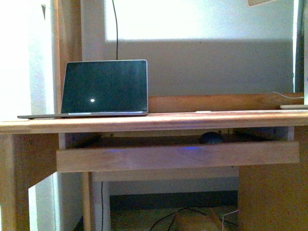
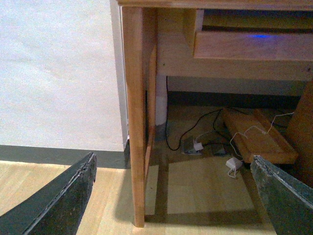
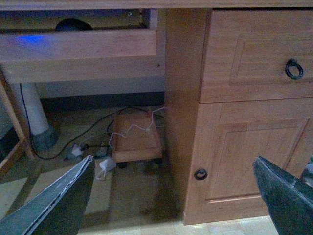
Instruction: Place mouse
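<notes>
The mouse (image 1: 211,137) is a small dark oval lying on the pull-out keyboard tray (image 1: 178,156) under the desktop, right of centre; the right wrist view catches the mouse (image 3: 73,24) as a dark hump behind the tray's front board. Neither arm appears in the front view. My left gripper (image 2: 173,196) is open with nothing between its fingers, low near the floor in front of the desk's left leg (image 2: 133,122). My right gripper (image 3: 173,196) is also open and empty, facing the desk's cabinet door (image 3: 254,156). Both are well below the mouse.
An open laptop (image 1: 105,87) stands on the desktop (image 1: 154,120) at the left. A drawer with a ring handle (image 3: 294,69) sits above the cabinet door. Cables, adapters and a small wheeled wooden stand (image 3: 137,139) lie on the floor under the desk.
</notes>
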### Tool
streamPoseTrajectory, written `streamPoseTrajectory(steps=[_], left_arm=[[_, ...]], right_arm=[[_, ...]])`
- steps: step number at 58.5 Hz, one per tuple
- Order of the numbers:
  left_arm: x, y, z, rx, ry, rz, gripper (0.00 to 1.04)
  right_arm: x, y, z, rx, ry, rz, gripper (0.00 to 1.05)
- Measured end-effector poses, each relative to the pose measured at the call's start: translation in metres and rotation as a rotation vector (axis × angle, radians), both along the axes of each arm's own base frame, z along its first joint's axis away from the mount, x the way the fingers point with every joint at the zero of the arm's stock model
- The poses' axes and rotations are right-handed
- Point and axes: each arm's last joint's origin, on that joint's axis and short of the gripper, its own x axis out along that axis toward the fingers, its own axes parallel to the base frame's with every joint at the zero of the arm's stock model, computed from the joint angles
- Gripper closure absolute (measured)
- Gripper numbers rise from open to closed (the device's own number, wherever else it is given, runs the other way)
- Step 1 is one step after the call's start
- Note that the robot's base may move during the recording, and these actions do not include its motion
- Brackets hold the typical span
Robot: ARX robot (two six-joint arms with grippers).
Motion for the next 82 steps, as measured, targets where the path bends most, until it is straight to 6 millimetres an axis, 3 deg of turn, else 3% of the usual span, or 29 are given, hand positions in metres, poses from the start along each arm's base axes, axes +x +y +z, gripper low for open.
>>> streamPoseTrajectory(steps=[26,33,41,48,58,69,82], left_arm=[[0.000,0.000,0.000,0.000,0.000,0.000,0.08],[0.004,-0.003,-0.005,-0.176,0.097,-0.187,0.08],[0.015,-0.001,-0.002,-0.175,0.105,-0.276,0.08],[0.036,0.006,0.006,-0.062,0.094,-0.277,0.08],[0.085,0.017,0.009,0.310,0.030,-0.266,0.08],[0.149,0.029,-0.015,0.727,0.007,-0.278,0.08],[0.217,0.032,-0.040,1.058,-0.059,-0.339,0.08]], right_arm=[[0.000,0.000,0.000,0.000,0.000,0.000,0.07],[0.000,0.000,0.000,0.000,0.000,0.000,0.07],[0.000,0.000,0.000,0.000,0.000,0.000,0.07],[0.000,0.000,0.000,0.000,0.000,0.000,0.07],[0.000,0.000,0.000,0.000,0.000,0.000,0.07],[0.000,0.000,0.000,0.000,0.000,0.000,0.07],[0.000,0.000,0.000,0.000,0.000,0.000,0.07]])
